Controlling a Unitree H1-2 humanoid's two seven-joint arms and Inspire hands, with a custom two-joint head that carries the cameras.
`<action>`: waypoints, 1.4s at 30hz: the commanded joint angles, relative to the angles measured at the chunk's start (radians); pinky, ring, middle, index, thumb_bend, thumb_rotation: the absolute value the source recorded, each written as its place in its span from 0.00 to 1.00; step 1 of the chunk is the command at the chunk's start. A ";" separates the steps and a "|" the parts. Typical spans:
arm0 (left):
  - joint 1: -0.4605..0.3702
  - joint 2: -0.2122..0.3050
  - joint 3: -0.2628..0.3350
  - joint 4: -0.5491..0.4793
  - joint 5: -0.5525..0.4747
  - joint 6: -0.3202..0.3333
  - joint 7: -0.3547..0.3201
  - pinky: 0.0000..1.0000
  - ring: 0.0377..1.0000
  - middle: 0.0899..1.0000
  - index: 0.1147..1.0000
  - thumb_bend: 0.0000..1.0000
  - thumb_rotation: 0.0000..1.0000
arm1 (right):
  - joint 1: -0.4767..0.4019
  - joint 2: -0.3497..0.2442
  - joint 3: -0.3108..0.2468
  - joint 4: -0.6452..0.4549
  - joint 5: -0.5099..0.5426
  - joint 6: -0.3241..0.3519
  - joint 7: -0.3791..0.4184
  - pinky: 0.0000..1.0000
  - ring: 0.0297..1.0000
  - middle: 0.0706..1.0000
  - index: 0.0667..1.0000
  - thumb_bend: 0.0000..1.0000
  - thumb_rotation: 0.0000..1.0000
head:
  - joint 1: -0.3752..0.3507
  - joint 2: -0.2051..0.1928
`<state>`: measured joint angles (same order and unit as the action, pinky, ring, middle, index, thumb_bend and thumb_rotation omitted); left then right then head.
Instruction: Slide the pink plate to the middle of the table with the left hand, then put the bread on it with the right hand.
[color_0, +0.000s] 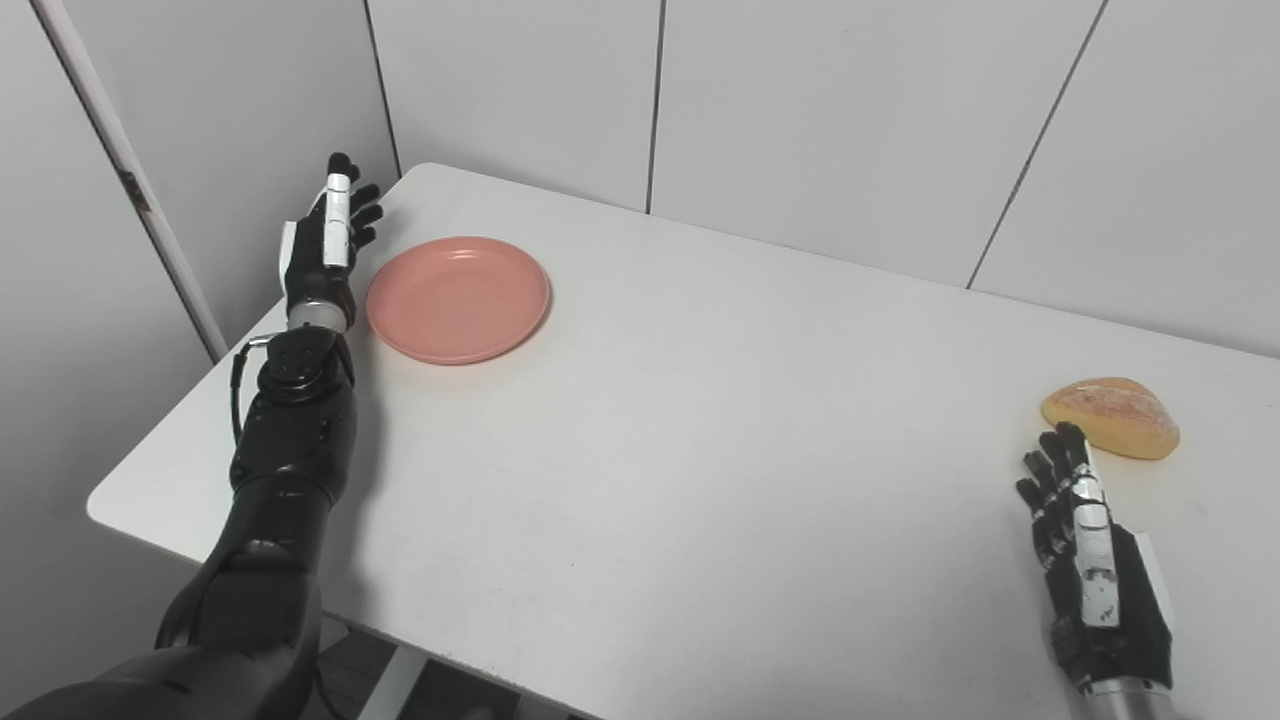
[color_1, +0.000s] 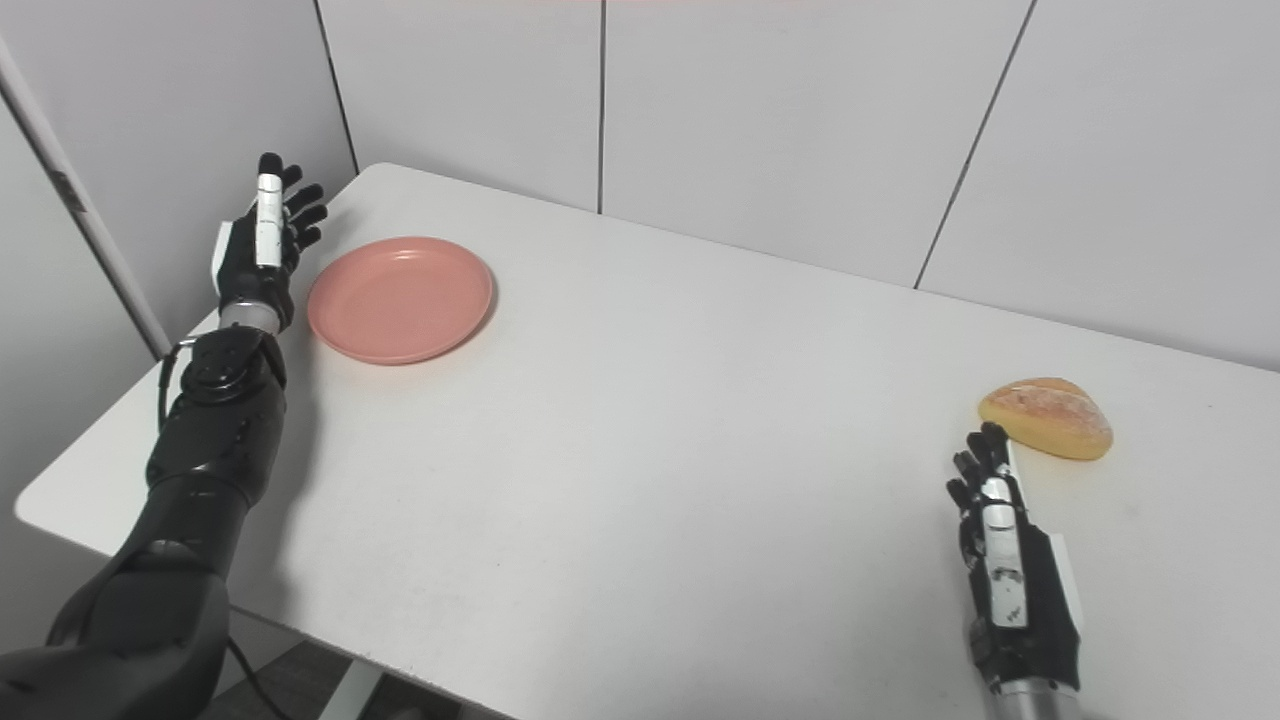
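A round pink plate (color_0: 458, 298) lies empty on the white table (color_0: 700, 420) near its far left corner. My left hand (color_0: 325, 245) is open, fingers stretched out, just left of the plate's rim, edge-on to it and apart from it by a small gap. A golden bread roll (color_0: 1112, 417) lies near the table's right side. My right hand (color_0: 1085, 545) is open and empty, edge-on above the table, its fingertips just short of the bread's near left edge.
Grey wall panels (color_0: 800, 110) stand close behind the table's far edge and to the left. The table's left edge runs just beside my left forearm (color_0: 290, 440).
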<state>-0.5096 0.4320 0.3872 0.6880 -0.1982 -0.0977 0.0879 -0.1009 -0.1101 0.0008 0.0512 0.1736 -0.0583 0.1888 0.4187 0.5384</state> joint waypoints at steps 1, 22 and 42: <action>-0.060 0.033 0.003 -0.007 -0.010 -0.047 -0.006 0.89 0.85 0.83 0.84 0.88 1.00 | 0.014 -0.012 -0.009 -0.007 0.006 -0.029 0.012 1.00 1.00 1.00 1.00 0.58 0.97 | 0.014 -0.005; -0.050 0.009 -0.017 0.039 -0.003 -0.081 0.001 0.91 0.86 0.83 0.83 0.83 1.00 | 0.043 -0.021 -0.006 -0.110 0.035 0.073 0.010 1.00 1.00 1.00 1.00 0.49 1.00 | 0.086 -0.037; -0.041 -0.006 -0.029 0.044 -0.036 -0.056 -0.029 0.94 0.86 0.84 0.84 0.80 1.00 | 0.052 -0.011 0.000 -0.176 0.022 0.143 -0.009 1.00 1.00 1.00 1.00 0.48 1.00 | 0.079 -0.030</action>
<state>-0.5102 0.4122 0.3558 0.7533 -0.2201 -0.1380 0.0668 -0.0281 -0.1197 0.0037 -0.0875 0.1942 0.0832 0.1791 0.4985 0.5077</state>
